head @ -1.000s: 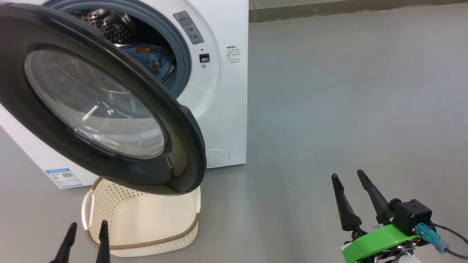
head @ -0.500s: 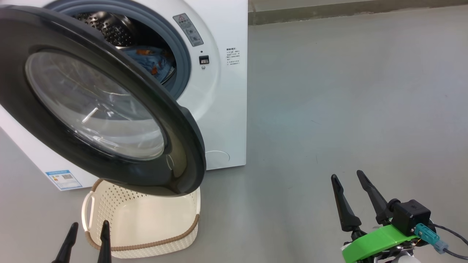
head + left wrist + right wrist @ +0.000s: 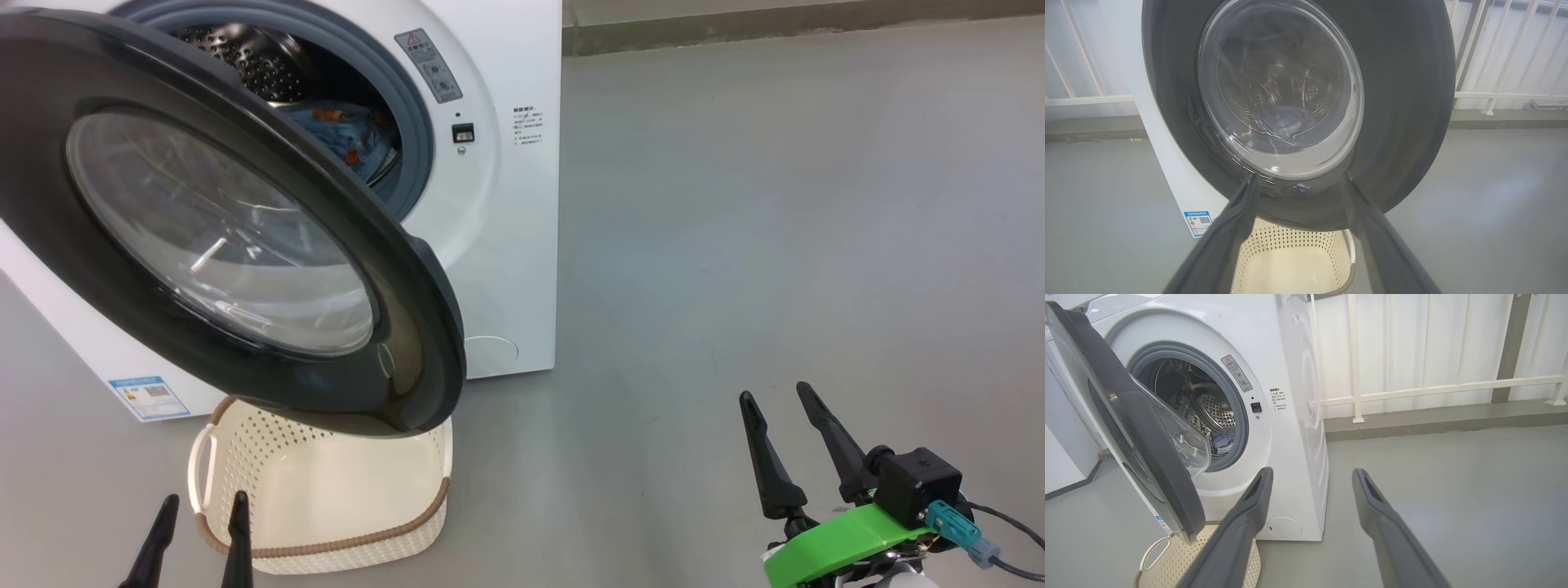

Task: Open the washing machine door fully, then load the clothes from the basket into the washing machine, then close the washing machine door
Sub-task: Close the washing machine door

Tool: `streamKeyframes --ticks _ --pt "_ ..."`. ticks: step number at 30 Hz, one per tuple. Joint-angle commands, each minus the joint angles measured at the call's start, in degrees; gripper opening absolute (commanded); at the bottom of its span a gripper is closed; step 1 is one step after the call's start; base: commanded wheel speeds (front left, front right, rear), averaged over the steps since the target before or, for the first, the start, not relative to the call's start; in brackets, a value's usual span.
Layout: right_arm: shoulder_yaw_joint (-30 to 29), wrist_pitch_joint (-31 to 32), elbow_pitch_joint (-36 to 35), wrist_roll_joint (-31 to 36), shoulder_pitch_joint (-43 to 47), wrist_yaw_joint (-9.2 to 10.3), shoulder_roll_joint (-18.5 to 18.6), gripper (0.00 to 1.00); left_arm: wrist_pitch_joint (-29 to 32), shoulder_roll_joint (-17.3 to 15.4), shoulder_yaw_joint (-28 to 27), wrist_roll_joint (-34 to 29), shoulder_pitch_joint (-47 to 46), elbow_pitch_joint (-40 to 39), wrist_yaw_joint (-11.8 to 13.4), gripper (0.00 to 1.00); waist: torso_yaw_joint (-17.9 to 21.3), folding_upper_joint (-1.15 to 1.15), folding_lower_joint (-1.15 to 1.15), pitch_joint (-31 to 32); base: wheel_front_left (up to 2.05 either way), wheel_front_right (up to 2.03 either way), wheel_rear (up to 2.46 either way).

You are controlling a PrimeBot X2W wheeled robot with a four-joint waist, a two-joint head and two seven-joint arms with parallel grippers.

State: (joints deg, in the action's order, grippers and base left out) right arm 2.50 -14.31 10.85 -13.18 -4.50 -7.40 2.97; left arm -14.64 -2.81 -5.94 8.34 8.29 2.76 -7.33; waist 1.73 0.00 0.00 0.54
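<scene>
Judging the loading done and only the closing left: seeing the clothes [image 3: 351, 139] lying inside the drum [image 3: 245, 57] of the washing machine [image 3: 514, 245], and the basket [image 3: 326, 490] sitting on the floor [image 3: 775, 204] with nothing visible inside, tucked partly under the door's lower edge at the near left of the machine.

Finding the washing machine door [image 3: 220, 229] hanging partway out, hinging on the left, turning its glossy outer face toward the near left and pointing its free edge near and right. Being a round upright disc, offering no long axis; counting instead on the broad face and the swing back toward the far right.

Showing the left fingers [image 3: 237, 539] spread wide and holding nothing, hovering low on the near side of the basket, aiming straight at the door's outer face in the left wrist view, apart from it. Showing the right fingers [image 3: 769, 457] equally wide and bare, well apart to the right over the floor.

Reckoning the right arm the one for the push; probably needing contact on the outer face close to the free edge, driving away toward the machine, while minding the basket rim below.
</scene>
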Motion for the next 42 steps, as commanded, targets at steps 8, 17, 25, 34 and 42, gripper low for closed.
streamKeyframes --ticks 8,17,25,34,42 --pt "1.1 -0.7 -1.0 -0.6 -0.1 -0.09 -0.1 0.00 -0.4 -0.6 -1.4 -0.4 -2.1 -1.9 -0.2 1.00 -0.2 0.00 0.00 -0.1 0.00 0.00 0.00" --pt "1.0 -0.7 -12.0 -3.2 -1.9 -0.09 -0.1 0.00 -0.4 -0.5 -1.6 -0.2 -2.5 -1.9 -0.2 1.00 -0.4 0.00 0.00 -0.5 0.00 0.00 0.00" --pt "7.1 -0.7 -27.5 -3.0 -6.1 -0.09 0.4 0.00 -0.4 -0.4 -1.1 0.6 -2.9 -1.2 -0.2 1.00 -1.4 0.00 0.00 -1.2 0.00 0.00 0.00" --pt "19.6 -0.7 -30.7 -3.9 -11.8 -0.09 3.2 0.00 -0.4 -0.2 -0.3 1.4 -4.1 -0.7 -0.2 1.00 -4.3 0.00 0.00 -2.7 0.00 0.00 0.00" --pt "32.2 -0.7 -24.0 -6.1 -17.4 -0.09 5.3 0.00 -0.4 -0.1 1.7 2.1 -6.0 -0.7 -0.2 1.00 -9.2 0.00 0.00 -4.8 0.00 0.00 0.00"
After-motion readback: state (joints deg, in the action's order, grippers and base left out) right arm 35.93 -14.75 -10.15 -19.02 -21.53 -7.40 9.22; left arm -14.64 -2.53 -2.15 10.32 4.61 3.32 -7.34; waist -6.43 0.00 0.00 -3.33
